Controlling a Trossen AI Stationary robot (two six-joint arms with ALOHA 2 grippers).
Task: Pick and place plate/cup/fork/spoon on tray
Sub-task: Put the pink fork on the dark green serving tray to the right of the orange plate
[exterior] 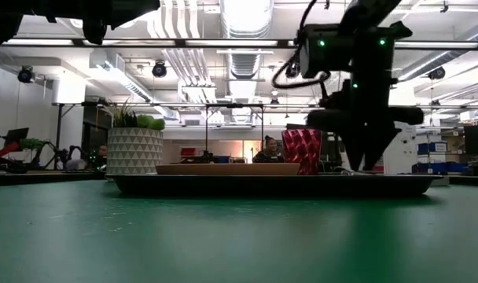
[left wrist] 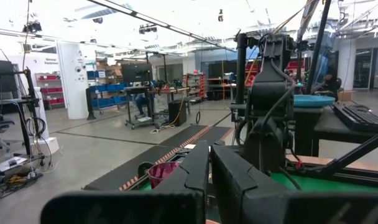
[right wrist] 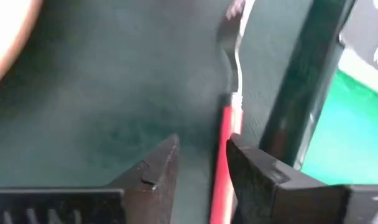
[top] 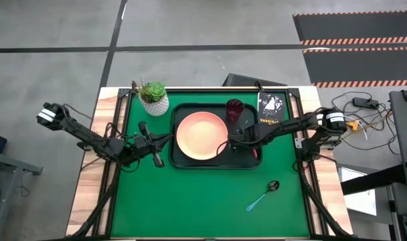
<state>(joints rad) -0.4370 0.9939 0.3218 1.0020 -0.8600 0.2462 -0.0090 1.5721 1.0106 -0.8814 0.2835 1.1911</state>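
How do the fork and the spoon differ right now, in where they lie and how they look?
The fork has a red handle; the spoon has a light blue one. The fork lies on the tray, along its right edge beside the plate; the spoon lies off the tray on the green table. The right gripper stands open over the fork's handle; nothing is near the spoon. Both are slim and lie flat.
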